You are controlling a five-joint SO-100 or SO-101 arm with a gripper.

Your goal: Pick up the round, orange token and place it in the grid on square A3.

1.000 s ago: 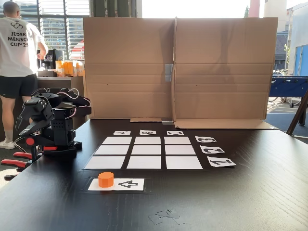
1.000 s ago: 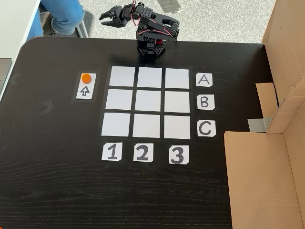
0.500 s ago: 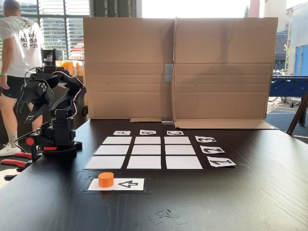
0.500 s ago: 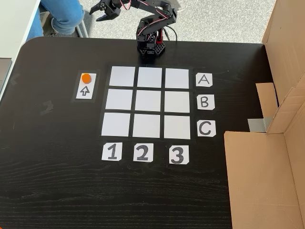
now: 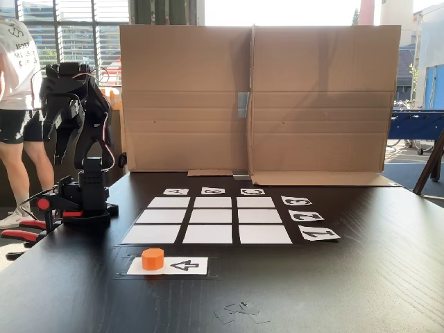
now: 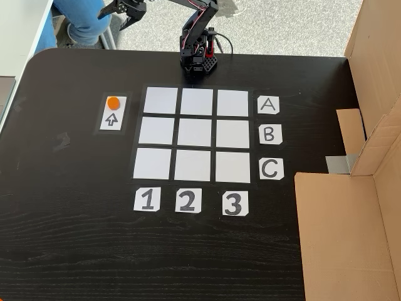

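While the token (image 6: 113, 102) sits on the arrow card (image 6: 113, 119) left of the grid (image 6: 196, 135) in the top-down fixed view, the gripper (image 6: 116, 10) hangs w/ fingers spread apart, raised past the table's (image 6: 75, 238) far edge. Square A3 (image 6: 233, 103) is bare. Cardboard (image 5: 253, 97) stands behind.

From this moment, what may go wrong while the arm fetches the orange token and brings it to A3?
1. The token is small and sits at one end of the arrow card; the open gripper is raised far off, so a descent slightly off could knock it away.
2. Square A3 looks identical to its neighbours, so a small aiming error puts the token in the wrong cell.
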